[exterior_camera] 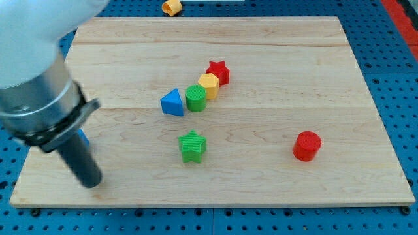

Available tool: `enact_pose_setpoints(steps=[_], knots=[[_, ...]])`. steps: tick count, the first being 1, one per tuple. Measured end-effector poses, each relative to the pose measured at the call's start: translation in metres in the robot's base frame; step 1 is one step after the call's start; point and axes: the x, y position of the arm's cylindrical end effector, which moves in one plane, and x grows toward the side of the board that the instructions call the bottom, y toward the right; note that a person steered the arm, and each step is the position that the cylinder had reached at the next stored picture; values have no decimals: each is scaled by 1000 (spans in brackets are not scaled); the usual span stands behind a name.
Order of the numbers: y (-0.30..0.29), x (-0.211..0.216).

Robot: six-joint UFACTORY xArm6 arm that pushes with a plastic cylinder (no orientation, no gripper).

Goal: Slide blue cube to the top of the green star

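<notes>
The green star lies on the wooden board, a little left of its middle and toward the view's bottom. A small sliver of blue shows at the board's left edge behind my rod; it may be the blue cube, but its shape is hidden by the arm. My tip rests on the board near the bottom left corner, just below that blue sliver and far to the left of the green star.
A blue triangular block, a green cylinder, a yellow block and a red star form a diagonal row above the green star. A red cylinder stands at the right. A yellow piece lies off the board's top edge.
</notes>
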Motion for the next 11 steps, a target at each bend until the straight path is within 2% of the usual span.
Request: enact_pose_setpoints(steps=[1, 2, 3, 4, 6, 7, 10, 11], knots=[[-43, -6], [-83, -34], [-76, -73], [-41, -80], [-29, -28], [-14, -28], [4, -85], [46, -93]])
